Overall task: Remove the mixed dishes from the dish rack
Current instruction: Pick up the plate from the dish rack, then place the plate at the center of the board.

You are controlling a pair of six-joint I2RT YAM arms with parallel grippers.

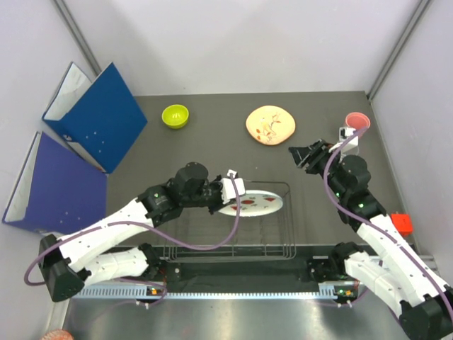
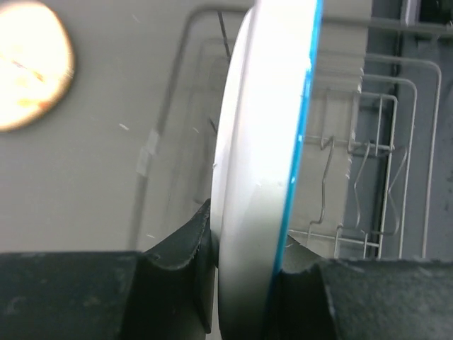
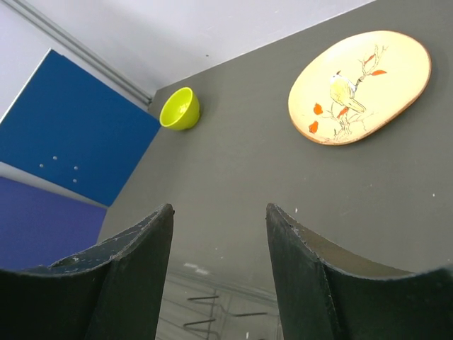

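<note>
Clamps the left tool point(image 2: 241, 273) shut on the rim of the white plate point(image 1: 251, 204), one dark jaw on each face, the plate seen edge-on in the left wrist view. Holds that plate tilted at the centre of the top view, red marks up, over the upper part of the dish rack point(image 1: 287, 241). Cannot tell whether plate and wires touch. Shows no other dish in the black wire basket, only bare upright dividers.

Reaches with the left arm from the lower left of the top view. Folds at the elbow, runs the forearm right toward the centre, and ends with the wrist at the plate's left edge.

Keeps the right tool point(image 3: 219, 212) parted, nothing between its jaws, over bare tabletop point(image 1: 212, 149) right of centre. Rises with the right arm from the lower right corner, bends up along the right side and points the tool toward the upper left.

Counts two plates: the gripped one and one orange-tan plate point(image 3: 361, 85) lying flat on the tabletop, upper centre, with a bird and red leaves on it. Counts one lime-green bowl point(image 1: 175, 115) upright at upper left of centre, well apart from that plate. Counts one salmon-pink cup point(image 1: 357, 120) at upper right, just beyond the right tool.

Counts two blue ring binders point(image 1: 99, 117) standing open along the left side, and one small orange-red block point(image 1: 401, 223) at the right edge beside the right arm.
</note>
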